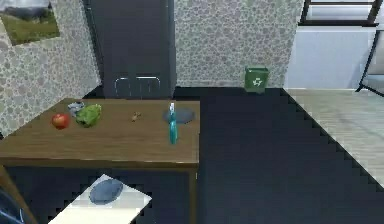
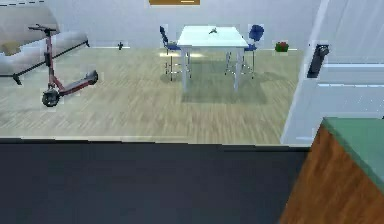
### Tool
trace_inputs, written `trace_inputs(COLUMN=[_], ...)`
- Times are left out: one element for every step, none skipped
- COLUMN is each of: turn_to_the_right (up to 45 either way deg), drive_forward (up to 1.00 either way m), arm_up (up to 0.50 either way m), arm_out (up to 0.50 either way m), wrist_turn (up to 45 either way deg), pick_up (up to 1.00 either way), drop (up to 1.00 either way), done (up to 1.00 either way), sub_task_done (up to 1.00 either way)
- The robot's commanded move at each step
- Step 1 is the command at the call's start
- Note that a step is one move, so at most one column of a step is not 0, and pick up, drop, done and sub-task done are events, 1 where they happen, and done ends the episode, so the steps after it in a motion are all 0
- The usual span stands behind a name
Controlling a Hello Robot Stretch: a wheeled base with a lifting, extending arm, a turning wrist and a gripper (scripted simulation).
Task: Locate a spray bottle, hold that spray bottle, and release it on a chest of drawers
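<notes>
Dark flooring runs across the forward view, up to patterned wallpaper with a framed picture (image 1: 28, 22) in the top left corner. Front and left there's a wooden surface (image 1: 40, 150), and the spray bottle (image 1: 172, 123) is standing upright on it near the right end, slim and blue, just beside a grey dish (image 1: 184, 117). Further left on the same surface sit a red round fruit (image 1: 60, 121) and something leafy green (image 1: 90, 115), close together. A chair (image 1: 136, 86) is tucked in behind, and a green bin (image 1: 257, 79) sits by the back wall, well apart from all that.

Over in the arm side view it's light wood floor, with a red scooter (image 2: 60, 75) on the left, and a white table (image 2: 212, 38) with blue chairs (image 2: 168, 45) further back. State of the jaws: honestly can't tell.
</notes>
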Motion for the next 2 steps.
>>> trace_inputs(turn_to_the_right=[-45.0,-45.0], drive_forward=[0.00,0.00], arm_up=[0.00,0.00], arm_out=[0.00,0.00], wrist_turn=[0.0,0.0], pick_up=[0.00,0.00], drop=[0.00,0.00], done=[0.00,0.00], sub_task_done=[0.00,0.00])
